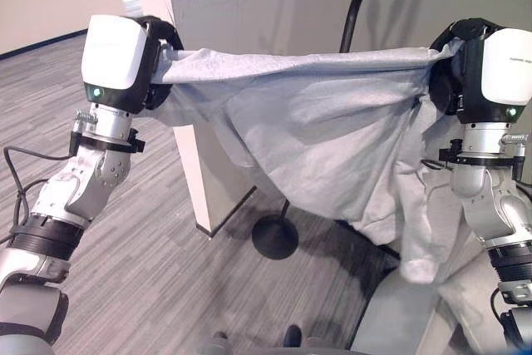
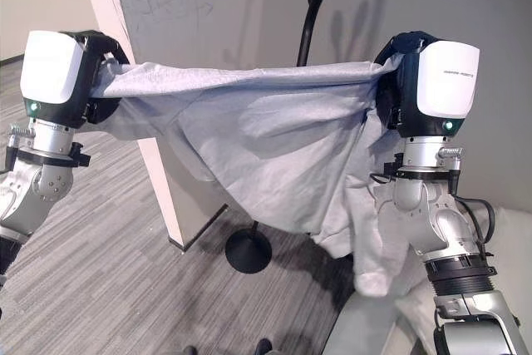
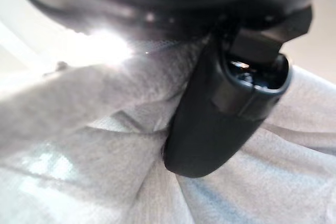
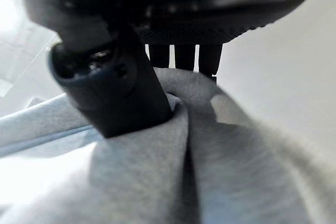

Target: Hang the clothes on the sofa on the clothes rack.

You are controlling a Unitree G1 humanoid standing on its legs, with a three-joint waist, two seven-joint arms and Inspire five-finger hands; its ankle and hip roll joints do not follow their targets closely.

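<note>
While both arms are raised, a pale grey soft cotton garment point(image 1: 316, 114) hangs stretched between them in the air, its upper edge taut and its lower folds drooping toward the floor. The left hand point(image 1: 162, 47) is clamped on one top corner, thumb pinching the cloth, and the right hand point(image 2: 395, 72) is clamped on the other corner the same way. Behind the cloth stands a black metal clothes rack point(image 1: 275, 236) with a round base on the grey wood-patterned floor point(image 1: 141, 239), beside a white square pillar point(image 1: 212, 180).
</note>
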